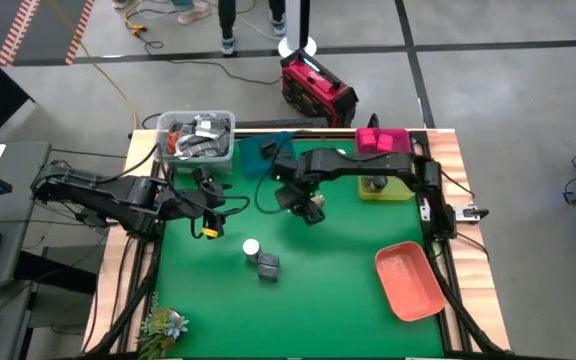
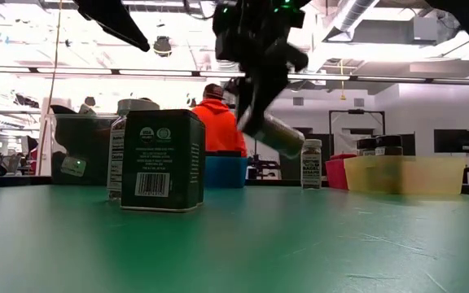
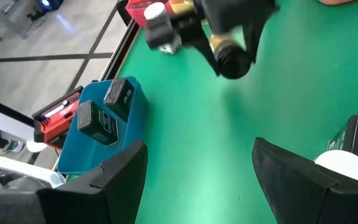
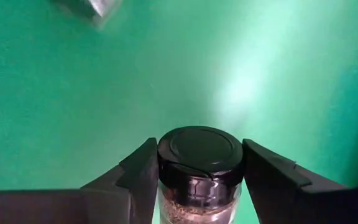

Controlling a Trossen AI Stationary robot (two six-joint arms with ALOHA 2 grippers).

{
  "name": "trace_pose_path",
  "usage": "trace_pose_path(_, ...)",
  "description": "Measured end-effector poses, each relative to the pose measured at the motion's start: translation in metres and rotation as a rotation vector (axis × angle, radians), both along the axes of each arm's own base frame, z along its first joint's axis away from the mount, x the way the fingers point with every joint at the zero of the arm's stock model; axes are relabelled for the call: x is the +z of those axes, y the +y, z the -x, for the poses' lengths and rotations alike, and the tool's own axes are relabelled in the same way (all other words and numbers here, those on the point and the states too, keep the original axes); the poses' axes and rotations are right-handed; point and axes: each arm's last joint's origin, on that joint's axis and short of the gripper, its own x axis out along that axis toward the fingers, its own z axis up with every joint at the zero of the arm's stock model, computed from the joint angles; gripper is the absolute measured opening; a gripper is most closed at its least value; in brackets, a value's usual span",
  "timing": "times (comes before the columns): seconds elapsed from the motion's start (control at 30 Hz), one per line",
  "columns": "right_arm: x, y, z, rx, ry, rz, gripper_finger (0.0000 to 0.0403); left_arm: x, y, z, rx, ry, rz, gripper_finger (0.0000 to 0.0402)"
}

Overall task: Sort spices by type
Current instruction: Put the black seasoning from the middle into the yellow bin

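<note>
Right pincer (image 4: 197,180) pinching dark-lidded jar (image 4: 199,158) above bench (image 1: 318,290), near teal tray (image 1: 260,155); left pincer (image 3: 197,180) spread.

Dark-lidded jar (image 4: 199,163) lifted tilted, grey tin (image 1: 267,266) beside white-capped jar (image 1: 251,248) on mat

The green felt table top (image 1: 318,290) is the landmark. At its rear edge, from left to right, stand a clear plastic tub of grey clutter (image 1: 197,137), a teal plastic tray (image 1: 265,155) holding two dark rectangular tins (image 3: 102,112), a yellow plastic tray (image 1: 386,187) and, behind that, a pink tray of magenta boxes (image 1: 383,141). A white-capped small jar (image 1: 251,247) and a dark grey rectangular tin (image 1: 267,266) sit touching near the mat's centre. A salmon plastic tray (image 1: 409,280) lies at front right.
</note>
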Motion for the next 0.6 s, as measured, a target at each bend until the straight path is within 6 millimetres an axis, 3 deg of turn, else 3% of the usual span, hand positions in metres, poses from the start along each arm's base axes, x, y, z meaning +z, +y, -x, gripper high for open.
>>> trace_pose_path(0.17, 0.026, -0.001, 0.014, -0.052, -0.133, -0.076, 0.0223, 0.000, 0.000, 0.000, -0.015, 0.009, -0.023, 0.0276)
trace_pose_path(0.33, 0.038, 0.006, 0.032, -0.098, -0.292, -0.103, 0.0223, -0.003, -0.001, -0.003, -0.016, -0.026, -0.017, 0.0276)
trace_pose_path(0.6, 0.033, 0.014, 0.072, -0.255, -0.683, -0.144, 0.0223, -0.056, 0.000, -0.024, -0.070, -0.215, -0.099, 0.0276)
